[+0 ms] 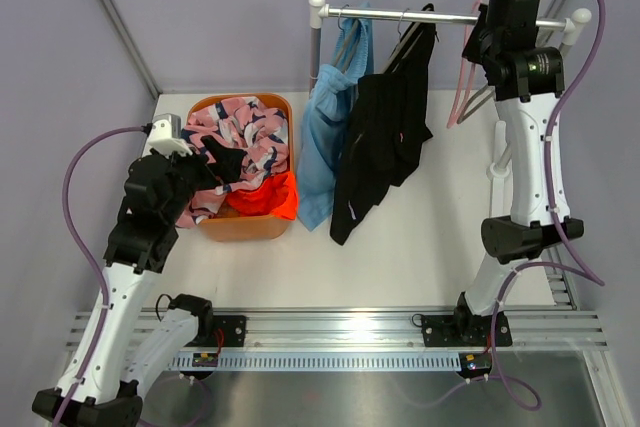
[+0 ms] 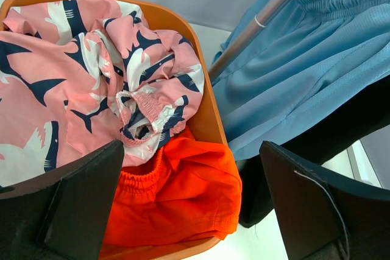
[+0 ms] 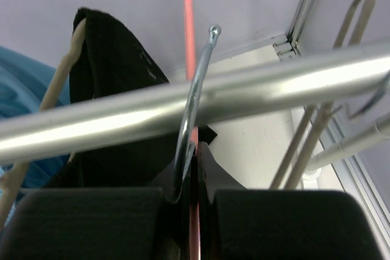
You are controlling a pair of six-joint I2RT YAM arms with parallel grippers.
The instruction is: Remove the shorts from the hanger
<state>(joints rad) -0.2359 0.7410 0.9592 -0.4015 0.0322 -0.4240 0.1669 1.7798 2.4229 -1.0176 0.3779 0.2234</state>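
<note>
Pink plastic hanger point(image 1: 462, 97) pinched by right end effector point(image 3: 190, 164) at silver metal rail point(image 1: 400, 15); left end effector point(image 2: 190, 205) gapes. Next, probably, black cloth shorts point(image 1: 385, 127).

An orange plastic basket point(image 2: 212, 120) sits on the white desk point(image 1: 430, 237) right beneath my left fingers point(image 2: 79, 205), its rim curving across the gap between them. A silver bar point(image 3: 274, 83) runs crosswise just above my right fingers point(image 3: 91, 223), carried on white posts point(image 1: 317, 27) at the far side of the desk. Lilac-grey walls point(image 1: 220, 7) close in behind it. A ribbed aluminium track point(image 1: 350, 332) lines the desk's near edge, well behind both sets of fingers.
</note>
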